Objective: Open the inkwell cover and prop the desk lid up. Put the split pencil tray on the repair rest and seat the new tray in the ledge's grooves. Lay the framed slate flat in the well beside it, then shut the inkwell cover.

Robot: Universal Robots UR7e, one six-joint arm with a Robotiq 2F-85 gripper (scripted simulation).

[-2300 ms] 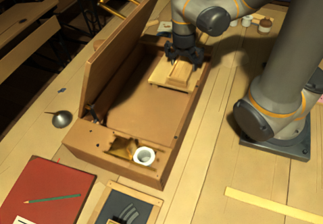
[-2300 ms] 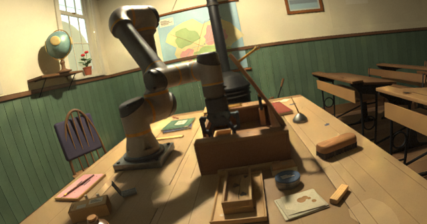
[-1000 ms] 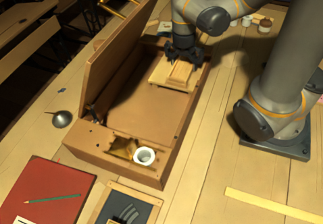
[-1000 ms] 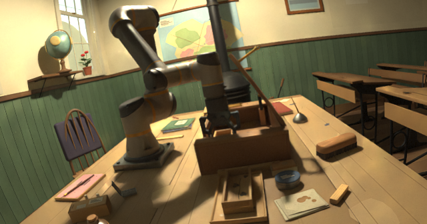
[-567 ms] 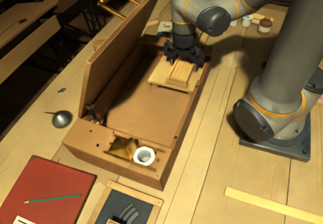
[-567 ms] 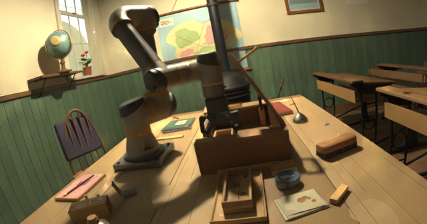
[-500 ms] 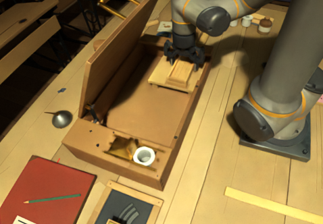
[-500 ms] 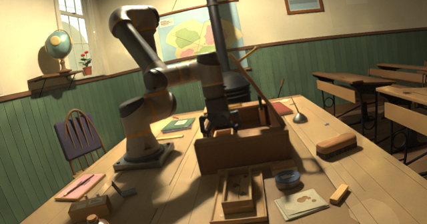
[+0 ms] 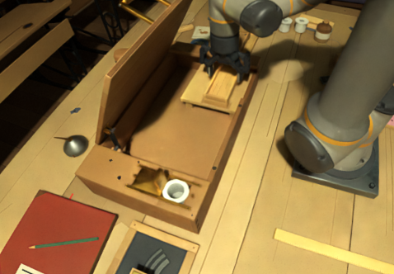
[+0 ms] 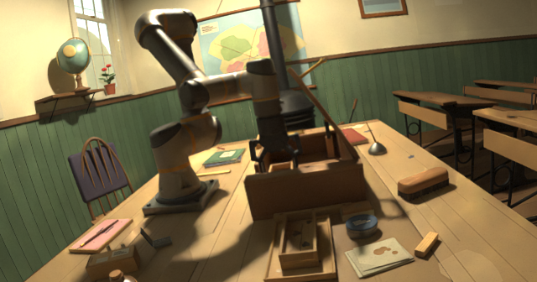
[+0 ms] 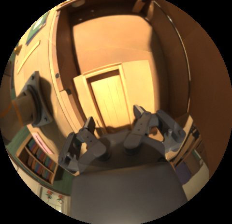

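The desk box [image 9: 165, 143] sits mid-table with its lid [image 9: 148, 57] propped up on the left. At its near end the inkwell cover [image 9: 149, 179] is swung open beside the white inkwell [image 9: 176, 190]. A light wooden pencil tray [image 9: 218, 86] [image 11: 110, 98] lies on the ledge at the far end of the well. My gripper [image 9: 224, 67] [image 11: 113, 117] stands open over the tray's far end and holds nothing. Another tray [image 10: 298, 240] rests on the repair rest [image 10: 302, 252] outside the box. The framed slate [image 9: 158, 253] lies on the table at the near edge.
The arm's base [image 9: 336, 160] stands right of the desk box. A red book with a green pencil [image 9: 53, 230], a metal funnel [image 9: 75, 145], a ruler [image 9: 334, 253] and small pots [image 9: 303, 24] lie around. A brush [image 10: 423, 182] and tin [image 10: 361, 225] sit beyond.
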